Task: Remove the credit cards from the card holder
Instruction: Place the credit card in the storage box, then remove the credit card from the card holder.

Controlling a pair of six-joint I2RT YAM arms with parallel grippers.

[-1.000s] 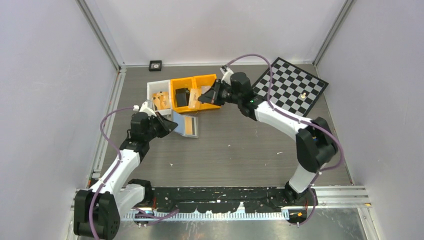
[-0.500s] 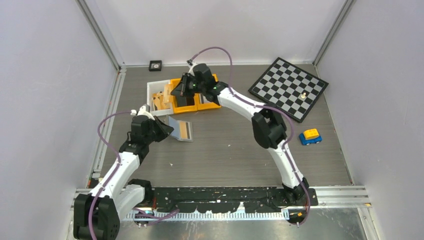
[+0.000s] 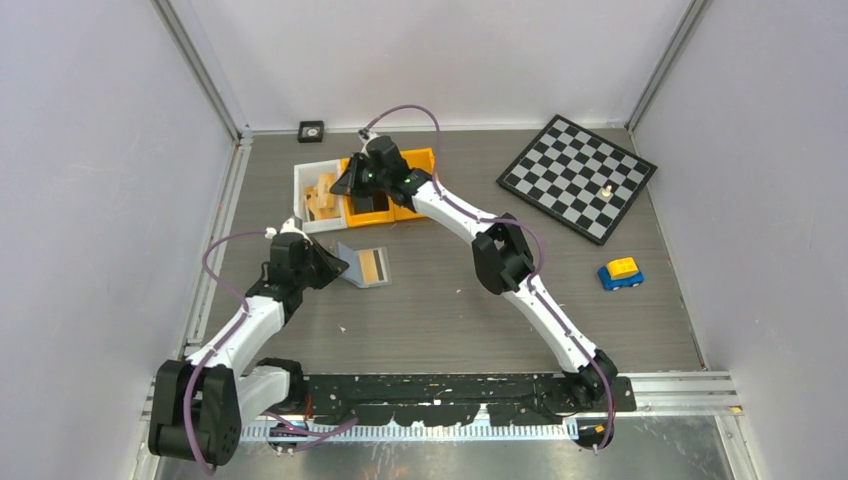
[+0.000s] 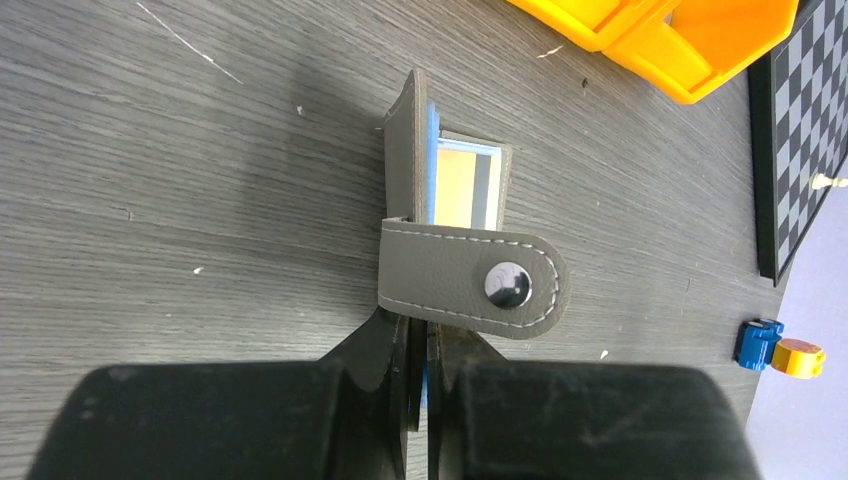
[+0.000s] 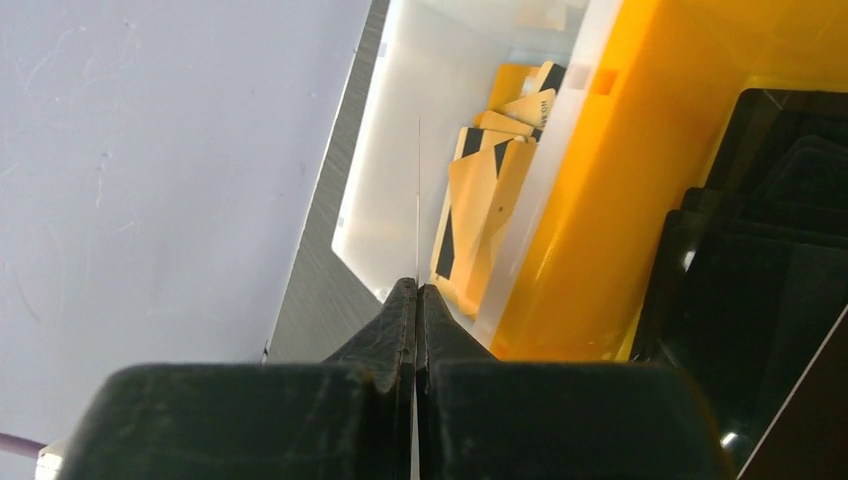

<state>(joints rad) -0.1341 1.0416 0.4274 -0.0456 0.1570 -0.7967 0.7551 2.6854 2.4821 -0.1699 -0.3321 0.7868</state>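
Right arm has swung left across the orange bins (image 5: 600,220) in the last second. Its claw (image 5: 417,292) now hangs over the white bin (image 3: 300,200) at the far left, pinched together on a thin card (image 5: 417,200) that I see only edge-on. I judge that's one of the credit cards, out and about to be dropped beside the tan pieces (image 5: 480,200) lying in that bin. Left claw (image 4: 422,335) is clamped on the raised flap of the grey card holder (image 3: 365,267), which has slid a little nearer on the bench (image 3: 420,310) and lies open just near of the white bin. A tan card (image 4: 465,185) shows in its pocket, so the job isn't finished.
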